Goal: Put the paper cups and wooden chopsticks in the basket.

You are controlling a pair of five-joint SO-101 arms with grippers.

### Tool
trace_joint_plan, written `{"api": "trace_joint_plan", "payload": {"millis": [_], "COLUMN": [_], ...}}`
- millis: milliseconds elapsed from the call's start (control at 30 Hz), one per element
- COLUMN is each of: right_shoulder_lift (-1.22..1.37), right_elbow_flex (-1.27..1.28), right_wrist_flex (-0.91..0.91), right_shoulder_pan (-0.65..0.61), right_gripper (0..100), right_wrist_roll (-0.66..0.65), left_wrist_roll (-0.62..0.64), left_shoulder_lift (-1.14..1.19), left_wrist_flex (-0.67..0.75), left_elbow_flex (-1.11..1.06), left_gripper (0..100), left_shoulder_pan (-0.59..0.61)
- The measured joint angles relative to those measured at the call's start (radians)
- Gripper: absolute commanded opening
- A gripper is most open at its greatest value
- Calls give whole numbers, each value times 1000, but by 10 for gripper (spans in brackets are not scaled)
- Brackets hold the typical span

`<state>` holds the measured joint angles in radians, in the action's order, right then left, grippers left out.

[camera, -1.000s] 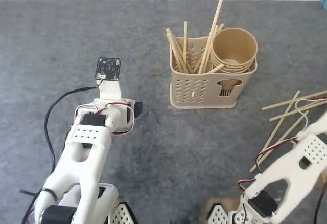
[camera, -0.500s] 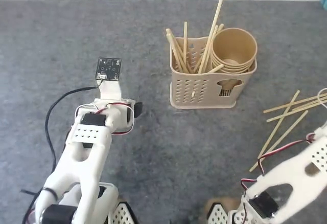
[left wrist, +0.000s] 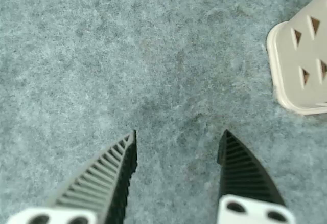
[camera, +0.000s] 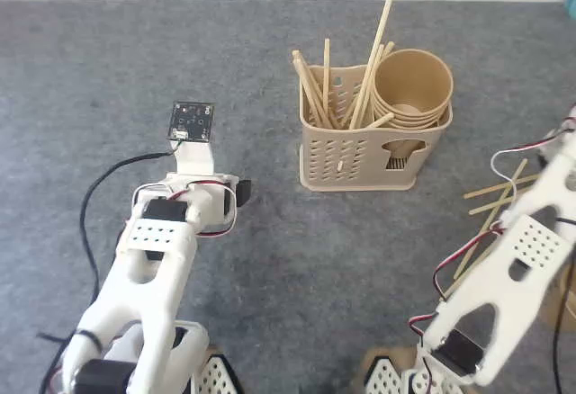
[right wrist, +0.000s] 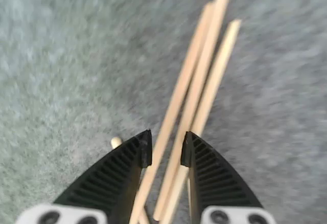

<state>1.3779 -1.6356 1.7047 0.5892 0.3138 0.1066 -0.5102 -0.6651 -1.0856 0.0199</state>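
Basket (camera: 369, 147), one, stands ahead of my two claws and between them. It holds one nested stack of paper cups (camera: 412, 88) on the right-claw side and a bundle of upright chopsticks (camera: 326, 88), count unclear, on the left-claw side. My right claw (right wrist: 165, 150) has a narrow gap and sits low over three loose chopsticks (right wrist: 196, 91) on the grey surface (right wrist: 61, 55), two running between the tips, contact not resolvable. My left claw (left wrist: 179, 147) is spread wide, holds nothing and sits over bare surface, with a basket corner near.
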Motion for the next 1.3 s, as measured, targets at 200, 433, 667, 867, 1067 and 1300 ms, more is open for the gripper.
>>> {"api": "trace_joint_plan", "payload": {"millis": [200, 433, 667, 867, 1067, 1300], "right_shoulder_lift": [46, 89, 97, 60, -110, -468], "right_elbow_flex": [-11, -40, -41, -25, -21, -21], "right_wrist_flex": [-46, -63, -58, -17, 40, 46], "right_shoulder_pan": [0, 0, 18, 57, 166, 198], "right_gripper": [113, 75, 9, 8, 8, 8], "right_wrist_roll": [0, 0, -98, -120, -123, -123], "left_wrist_roll": [0, 0, 0, 0, 0, 0], "left_shoulder_lift": [0, 0, 0, 0, 3, 3], "left_wrist_flex": [0, 0, 0, 0, 0, 0], "left_elbow_flex": [0, 0, 0, 0, 0, 0], "left_gripper": [246, 246, 246, 246, 246, 246], "left_shoulder_pan": [0, 0, 0, 0, 0, 0]}}
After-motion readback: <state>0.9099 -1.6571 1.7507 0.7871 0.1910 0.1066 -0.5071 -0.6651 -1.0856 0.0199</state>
